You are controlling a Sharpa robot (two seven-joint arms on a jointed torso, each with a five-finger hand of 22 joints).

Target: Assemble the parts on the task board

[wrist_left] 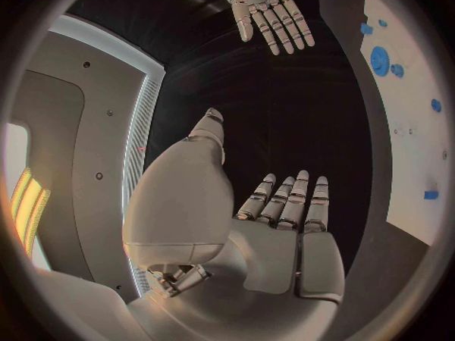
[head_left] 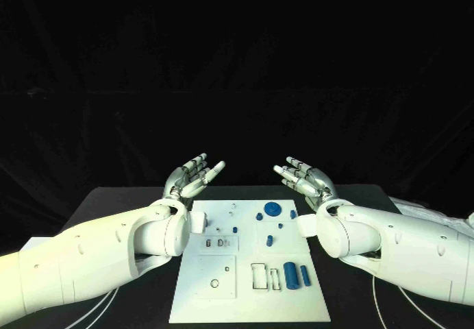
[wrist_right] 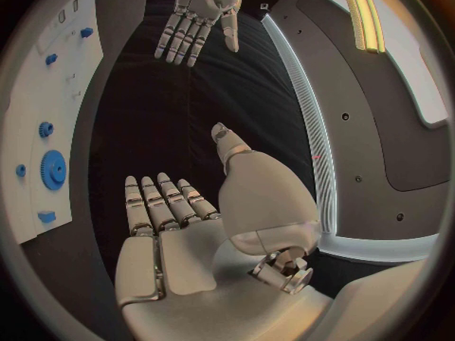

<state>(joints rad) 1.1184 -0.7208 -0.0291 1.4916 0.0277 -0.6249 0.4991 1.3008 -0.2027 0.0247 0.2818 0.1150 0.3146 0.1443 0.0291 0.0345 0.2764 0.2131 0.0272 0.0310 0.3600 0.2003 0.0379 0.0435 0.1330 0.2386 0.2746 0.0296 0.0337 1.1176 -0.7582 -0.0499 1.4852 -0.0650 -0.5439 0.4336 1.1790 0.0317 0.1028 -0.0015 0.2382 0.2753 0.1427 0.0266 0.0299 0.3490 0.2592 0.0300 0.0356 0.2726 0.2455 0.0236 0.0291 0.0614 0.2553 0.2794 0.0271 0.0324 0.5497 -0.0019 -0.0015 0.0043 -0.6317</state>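
The white task board (head_left: 207, 295) lies in the middle of the black table. A blue round gear (head_left: 270, 206) sits near its far end with small blue pieces (head_left: 268, 240) around it, and a blue cylinder (head_left: 290, 272) lies near the right edge. My left hand (head_left: 194, 173) and right hand (head_left: 303, 177) hover past the board's far corners, fingers spread, holding nothing. The left wrist view has my left hand (wrist_left: 284, 227), the right hand (wrist_left: 268, 11), the board (wrist_left: 417, 151) and the gear (wrist_left: 381, 59). In the right wrist view are my right hand (wrist_right: 175, 227), the left hand (wrist_right: 199, 15) and the gear (wrist_right: 54, 168).
The black table (head_left: 118, 199) reaches out on both sides of the board, under my arms. Rectangular slots (head_left: 259, 274) and a recessed panel (head_left: 216, 276) mark the board's near half. White cables (head_left: 104, 305) trail at the near left.
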